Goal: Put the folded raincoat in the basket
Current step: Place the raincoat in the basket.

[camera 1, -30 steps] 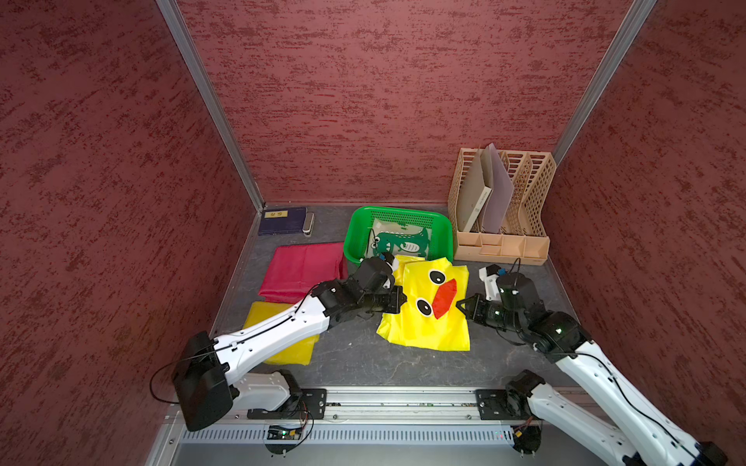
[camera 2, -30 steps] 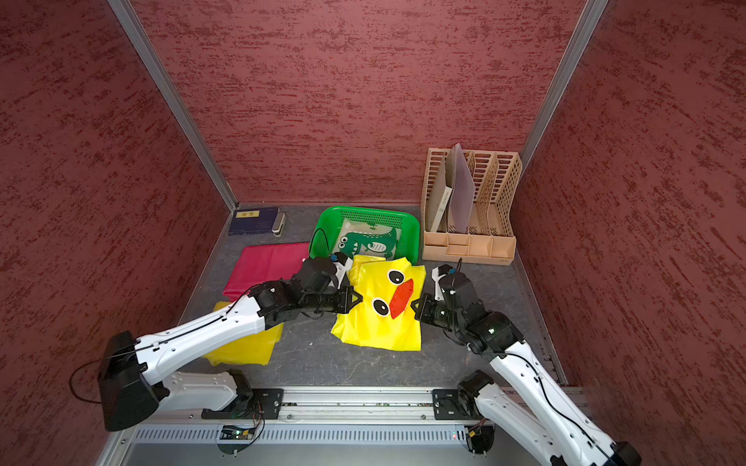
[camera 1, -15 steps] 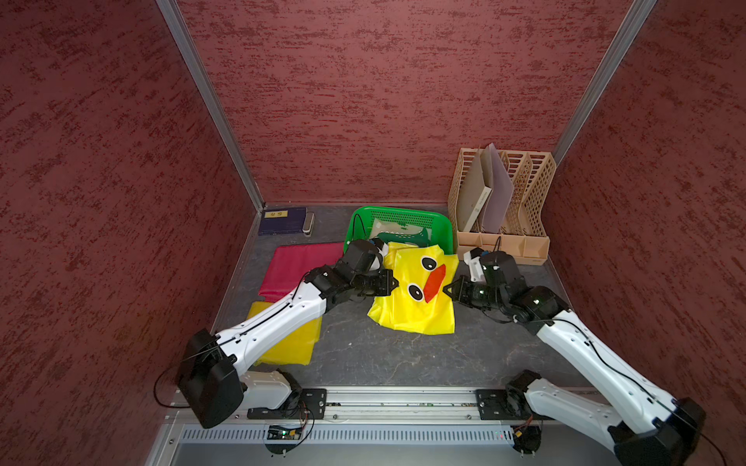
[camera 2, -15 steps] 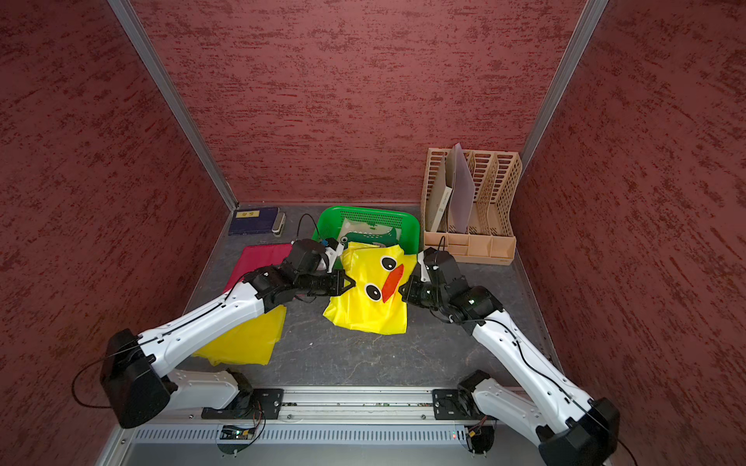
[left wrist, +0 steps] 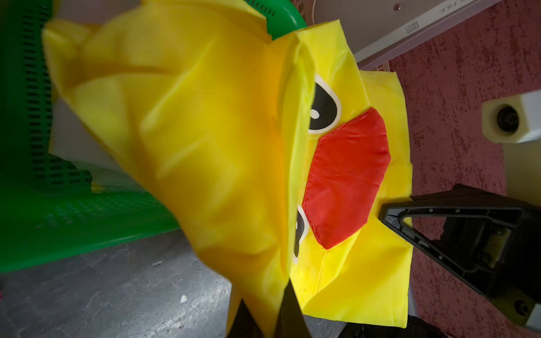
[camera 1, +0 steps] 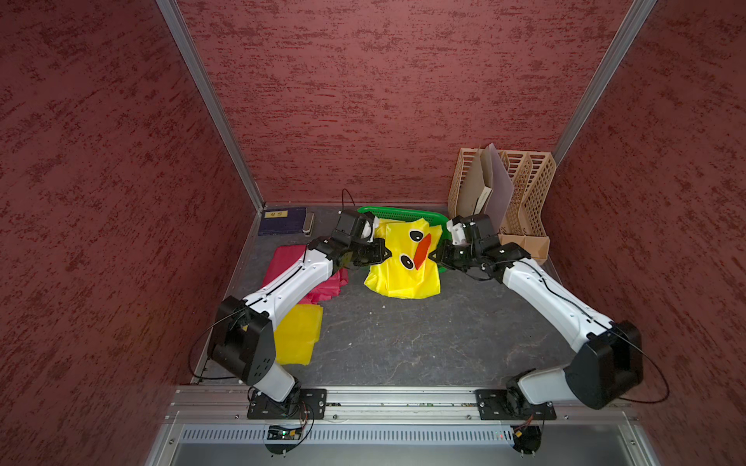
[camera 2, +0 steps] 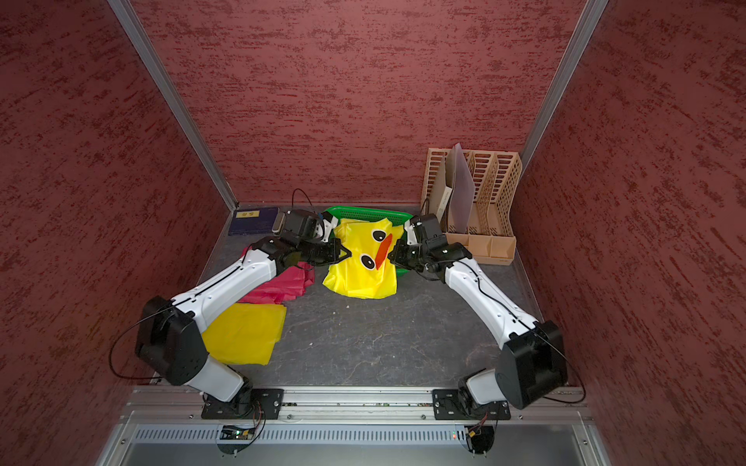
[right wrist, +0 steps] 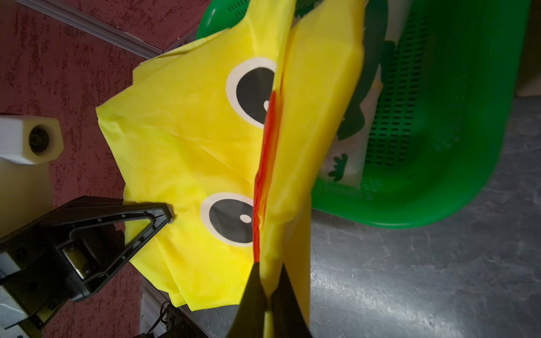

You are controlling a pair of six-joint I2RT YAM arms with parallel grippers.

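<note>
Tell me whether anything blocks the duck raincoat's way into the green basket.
Only the basket's near wall: the raincoat, held by the left hand and right hand, hangs partly outside it. A white, green-printed item already lies inside.

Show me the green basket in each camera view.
In a top view: basket at the back, mostly hidden by the raincoat.
In a top view: basket, same place.
Left wrist: basket behind the raincoat.
Right wrist: basket behind the raincoat.
Shared landmark: red beak.
</note>
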